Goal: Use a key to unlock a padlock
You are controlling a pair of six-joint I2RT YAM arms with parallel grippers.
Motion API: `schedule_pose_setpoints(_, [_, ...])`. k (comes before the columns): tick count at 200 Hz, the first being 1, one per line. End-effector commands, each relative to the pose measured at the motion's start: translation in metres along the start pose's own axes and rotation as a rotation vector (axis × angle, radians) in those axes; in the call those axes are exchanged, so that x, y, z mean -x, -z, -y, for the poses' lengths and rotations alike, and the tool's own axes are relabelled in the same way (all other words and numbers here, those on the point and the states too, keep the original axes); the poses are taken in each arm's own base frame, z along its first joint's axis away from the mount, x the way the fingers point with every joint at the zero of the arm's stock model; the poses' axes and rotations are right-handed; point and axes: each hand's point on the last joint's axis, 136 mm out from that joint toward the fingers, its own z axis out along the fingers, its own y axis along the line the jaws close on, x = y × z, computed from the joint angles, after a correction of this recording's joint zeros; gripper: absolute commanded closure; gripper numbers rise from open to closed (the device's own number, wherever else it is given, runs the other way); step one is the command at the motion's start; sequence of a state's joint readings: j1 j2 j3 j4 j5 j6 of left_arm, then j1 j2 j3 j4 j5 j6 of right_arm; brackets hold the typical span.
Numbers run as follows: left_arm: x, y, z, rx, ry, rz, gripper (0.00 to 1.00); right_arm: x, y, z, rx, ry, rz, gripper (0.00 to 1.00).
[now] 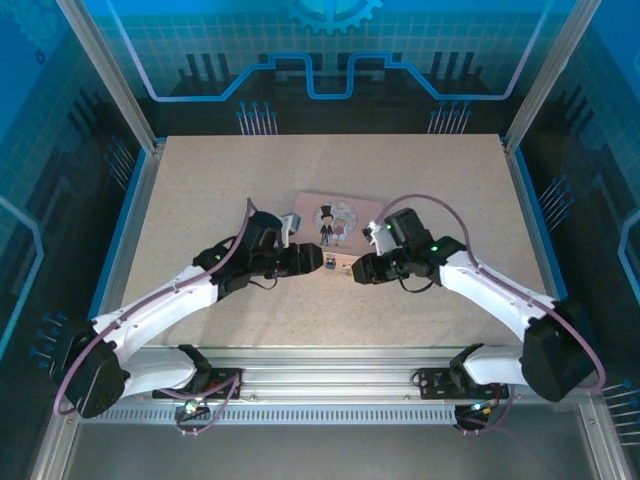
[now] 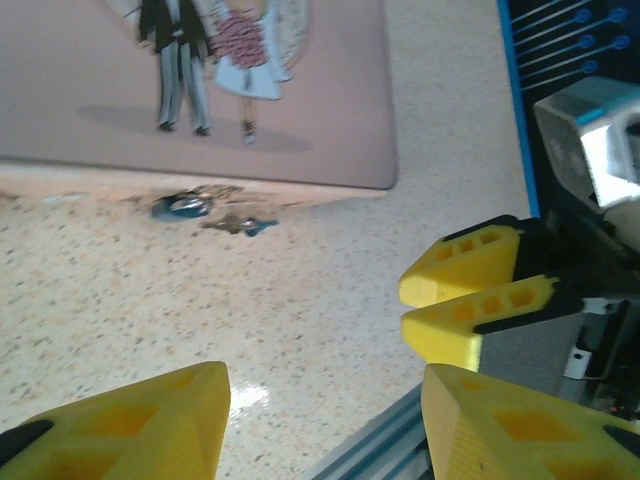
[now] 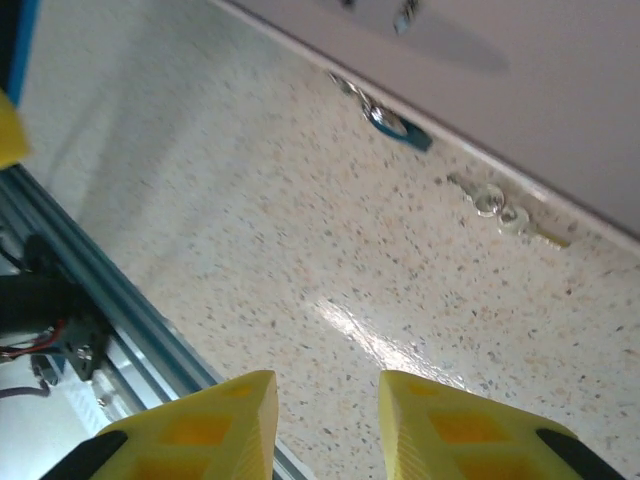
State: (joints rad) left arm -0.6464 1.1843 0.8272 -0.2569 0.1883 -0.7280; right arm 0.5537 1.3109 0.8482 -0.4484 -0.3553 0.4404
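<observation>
The left claw [image 2: 322, 400] and right claw [image 3: 327, 395] hang released, empty. The key [image 3: 505, 213], flat against the tin's [image 2: 330, 120] near edge beside the padlock [image 3: 398, 128], wants a low, careful pinch.

**Setting:** robotics laboratory test cell.

**Evidence:**
- Speckled beige tabletop [image 1: 200, 200], enclosed by aluminium frame posts [image 1: 110, 75].
- Translucent blue wall panels [image 1: 330, 50], printed with gear and circuit-line graphics.
- Two white-and-black robot arms, the left arm [image 1: 170, 300] and the right arm [image 1: 490, 290]. Both are bolted to a slotted aluminium rail [image 1: 330, 375] along the near edge.
- Purple cable [image 1: 428, 198] looped along the right arm.
- Green indicator light [image 1: 434, 247] lit on an arm joint.
</observation>
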Motion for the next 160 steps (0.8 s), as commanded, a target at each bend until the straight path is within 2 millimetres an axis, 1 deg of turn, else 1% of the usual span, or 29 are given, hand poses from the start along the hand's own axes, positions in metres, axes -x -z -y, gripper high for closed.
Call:
schedule_pose_setpoints(1, [-0.002, -0.001, -0.014, 0.033, 0.045, 0.041, 0.44, 0.007, -0.016, 0.004, -0.017, 0.003, 0.012, 0.66])
schedule_pose_setpoints(17, [-0.007, -0.009, -0.027, 0.065, 0.057, 0.038, 0.44, 0.008, -0.024, 0.009, -0.03, -0.003, -0.004, 0.66])
schedule_pose_setpoints(35, [-0.007, -0.02, -0.043, 0.124, 0.054, 0.04, 0.44, 0.013, -0.03, 0.017, -0.058, -0.008, -0.004, 0.66])
schedule_pose_setpoints(53, [-0.005, -0.031, -0.052, 0.157, 0.049, 0.039, 0.44, 0.014, -0.038, 0.027, -0.088, -0.02, -0.011, 0.66])
schedule_pose_setpoints(57, [-0.004, -0.033, -0.053, 0.161, 0.048, 0.041, 0.44, 0.014, -0.04, 0.029, -0.091, -0.023, -0.013, 0.66])
schedule_pose_setpoints(59, [-0.003, -0.034, -0.053, 0.164, 0.047, 0.041, 0.44, 0.022, -0.038, 0.025, -0.088, -0.016, 0.004, 0.66])
schedule_pose_setpoints(63, [-0.001, -0.036, -0.053, 0.165, 0.045, 0.045, 0.44, 0.027, -0.038, 0.026, -0.091, -0.014, 0.014, 0.66])
schedule_pose_setpoints(79, [0.006, -0.043, -0.059, 0.185, 0.034, 0.053, 0.44, 0.034, -0.043, 0.033, -0.108, -0.027, 0.022, 0.66])
schedule_pose_setpoints(114, [0.025, -0.057, -0.078, 0.218, 0.05, 0.07, 0.48, 0.044, -0.051, 0.047, -0.143, -0.055, 0.033, 0.66])
schedule_pose_setpoints(131, [0.031, -0.064, -0.086, 0.228, 0.057, 0.067, 0.48, 0.05, -0.052, 0.05, -0.143, -0.059, 0.045, 0.66])
schedule_pose_setpoints(160, [0.041, -0.072, -0.094, 0.25, 0.047, 0.066, 0.49, 0.053, -0.055, 0.053, -0.154, -0.053, 0.048, 0.66])
